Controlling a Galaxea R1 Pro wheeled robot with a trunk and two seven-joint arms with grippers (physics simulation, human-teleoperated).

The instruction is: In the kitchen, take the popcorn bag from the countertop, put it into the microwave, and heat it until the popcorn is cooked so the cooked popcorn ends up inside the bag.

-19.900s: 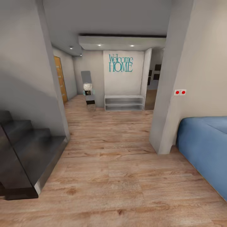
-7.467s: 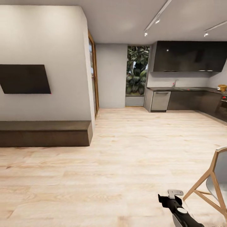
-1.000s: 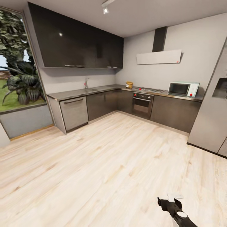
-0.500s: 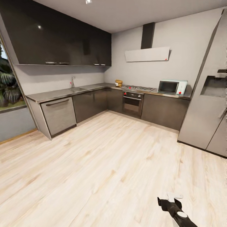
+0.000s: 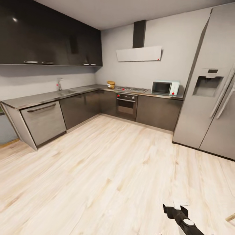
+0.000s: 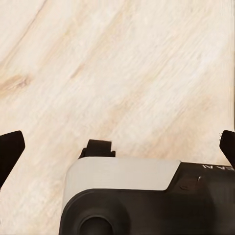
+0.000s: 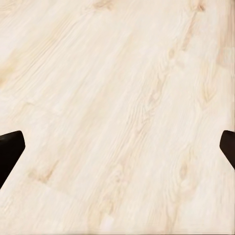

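So the bench [image 5: 39,98] runs in an L, along the left wall and then across the far wall. Sink tap [image 5: 59,83] sits on the left run, dishwasher [image 5: 44,122] under its near end. On the far run the hob [image 5: 131,88] is above the oven [image 5: 126,106], with the hood [image 5: 139,54] over it. The microwave [image 5: 165,87] is on the bench right of the hob, and the fridge [image 5: 209,98] stands right of that. Wall cabinets [image 5: 49,39] hang over the left run. Floor [image 5: 107,169] is in front of everything.

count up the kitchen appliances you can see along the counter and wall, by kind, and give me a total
Microwave: 1
Built-in oven: 1
Gas hob: 1
Extractor hood: 1
Fridge: 1
Dishwasher: 1
Total: 6
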